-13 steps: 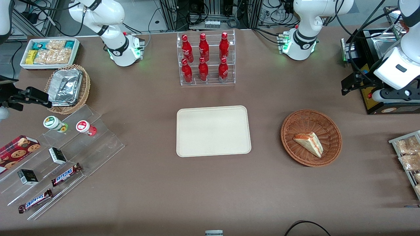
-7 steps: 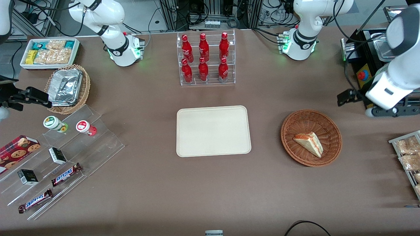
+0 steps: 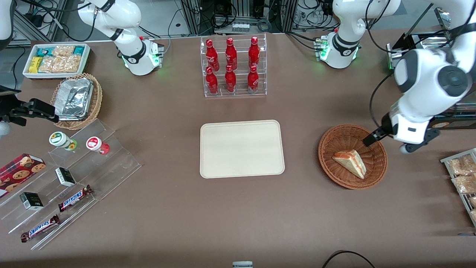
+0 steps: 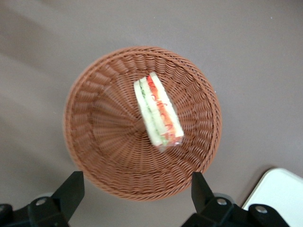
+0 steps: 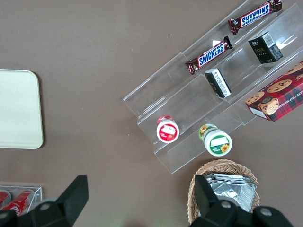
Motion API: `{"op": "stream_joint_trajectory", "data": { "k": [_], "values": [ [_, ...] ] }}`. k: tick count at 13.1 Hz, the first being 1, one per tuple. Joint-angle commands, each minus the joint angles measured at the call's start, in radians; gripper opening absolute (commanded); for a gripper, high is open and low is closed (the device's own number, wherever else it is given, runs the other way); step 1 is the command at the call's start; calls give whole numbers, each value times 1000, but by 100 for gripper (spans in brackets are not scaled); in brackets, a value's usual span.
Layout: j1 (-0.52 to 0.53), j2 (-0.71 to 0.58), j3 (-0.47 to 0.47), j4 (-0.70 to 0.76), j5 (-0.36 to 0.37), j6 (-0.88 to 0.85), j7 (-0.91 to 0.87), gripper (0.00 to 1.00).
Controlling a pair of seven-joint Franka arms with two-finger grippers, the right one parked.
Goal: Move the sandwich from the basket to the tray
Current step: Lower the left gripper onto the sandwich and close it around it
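**Sandwich still sitting in the basket, gripper up above it**

So the sandwich (image 3: 351,162) is lying on its side in the round reddish-brown basket (image 3: 336,175), a bit off the middle. From the wrist camera you can see its layers edge-on, orange-pink and green between white bread (image 4: 157,115), with wicker wall all round (image 4: 90,118).

The gripper (image 4: 137,194) hangs over the basket with its two fingers (image 4: 72,189) spread wide and nothing between them. In the front view it sits above the basket's rim on the working arm's side (image 3: 372,139), not touching the sandwich.

The cream tray (image 3: 241,149) lies flat beside the basket, toward the parked arm's end, apart from it. A rack of red bottles (image 3: 232,67) stands farther from the front camera than the tray
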Motion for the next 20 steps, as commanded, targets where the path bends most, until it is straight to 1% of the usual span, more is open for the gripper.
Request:
{"op": "stream_joint_trajectory", "data": {
  "k": [1,3,8,13,16,17,18,19,20],
  "values": [
    [-1,46,-17,-46,4,115,-85,100],
    [-1,69,-17,-83,6,193,-85,100],
    [-1,144,-17,-84,9,249,-99,100],
    [-1,208,-16,-92,10,344,-99,100],
    [1,227,-16,-92,10,371,-97,99],
    [1,233,-14,-92,9,379,-99,90],
    [2,236,-14,-88,9,382,-99,62],
    [2,236,-14,-86,9,382,-99,30],
    [2,236,-14,-84,9,382,-97,1]
  ]
}}
